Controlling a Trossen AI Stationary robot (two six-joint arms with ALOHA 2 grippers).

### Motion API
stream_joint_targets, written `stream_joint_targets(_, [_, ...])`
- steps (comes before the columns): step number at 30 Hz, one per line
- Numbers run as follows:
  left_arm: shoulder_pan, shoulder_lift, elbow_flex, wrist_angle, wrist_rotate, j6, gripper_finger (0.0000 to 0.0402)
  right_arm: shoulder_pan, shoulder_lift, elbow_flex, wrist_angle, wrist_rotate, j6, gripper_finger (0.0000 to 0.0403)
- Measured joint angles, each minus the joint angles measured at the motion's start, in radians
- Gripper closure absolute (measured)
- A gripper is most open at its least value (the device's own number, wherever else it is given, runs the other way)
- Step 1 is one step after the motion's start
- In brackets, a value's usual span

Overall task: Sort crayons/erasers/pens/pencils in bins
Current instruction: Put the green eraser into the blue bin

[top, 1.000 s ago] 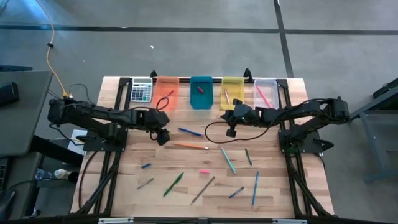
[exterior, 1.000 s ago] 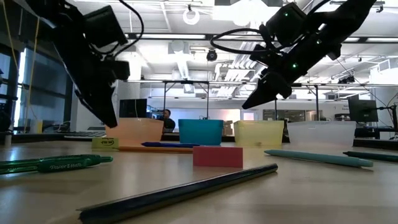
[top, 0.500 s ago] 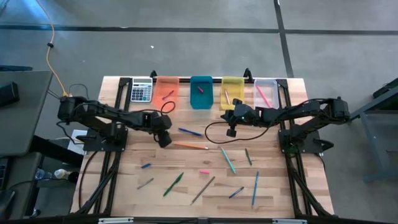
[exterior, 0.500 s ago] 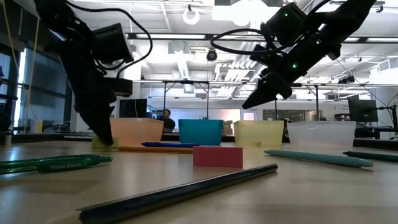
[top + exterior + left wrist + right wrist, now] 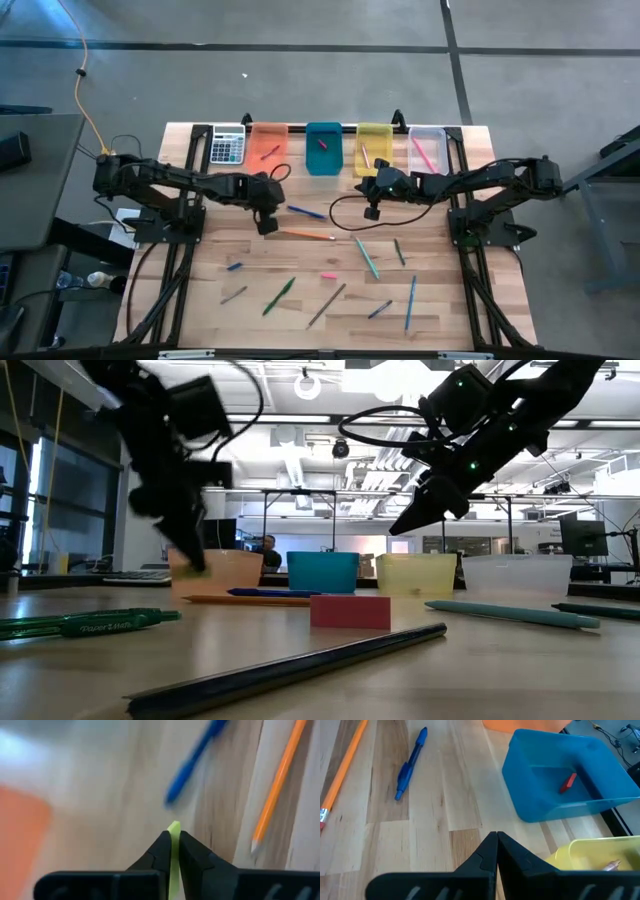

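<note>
Left gripper (image 5: 266, 222) pinches a yellow-green eraser (image 5: 173, 851) between its fingertips; the wrist view shows the thin block edge-on, clamped, well clear of the wood. Over the last second this arm has swung inward from the left part of the table, and in the low view it has lifted off the surface, where half a second ago its tip sat almost on the boards. It now hangs over the table's middle-left, just in front of the orange bin (image 5: 267, 147), with a blue pen (image 5: 305, 211) and an orange pencil (image 5: 307, 235) lying below and beside it. Judgement: pickup done, carry begun; the eraser is headed for a bin along the far edge. The teal bin (image 5: 560, 790) already holds a small red piece (image 5: 569, 782), possibly an eraser, so that looks the likely target, though I cannot be sure. Right gripper (image 5: 371, 211) has not moved across the frames: it hangs above the table in front of the yellow bin (image 5: 374, 146), fingers pressed together on nothing. Much remains: a pink eraser (image 5: 350, 611) mid-table, plus green and blue pens and dark pencils scattered toward the near edge. Clear bin (image 5: 428, 150) holds a pink stick.
</note>
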Motion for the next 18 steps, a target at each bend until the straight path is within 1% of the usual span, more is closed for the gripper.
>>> stream_joint_targets(4, [0.042, -0.018, 0.108, 0.033, -0.001, 0.085, 0.0393, 0.0, 0.0, 0.0, 0.0, -0.002, 0.045, 0.0403])
stream_joint_targets(8, [0.109, -0.022, 0.182, 0.152, 0.03, 0.155, 0.0398, 0.008, 0.0, 0.0, -0.002, -0.008, 0.085, 0.0403])
stream_joint_targets(13, [0.2, -0.001, 0.2, 0.344, 0.067, 0.181, 0.0398, 0.011, 0.0, 0.0, -0.008, -0.011, 0.059, 0.0403])
stream_joint_targets(18, [0.268, 0.048, 0.2, 0.397, 0.108, 0.193, 0.0398, 0.009, 0.0, 0.0, -0.007, -0.011, 0.057, 0.0403])
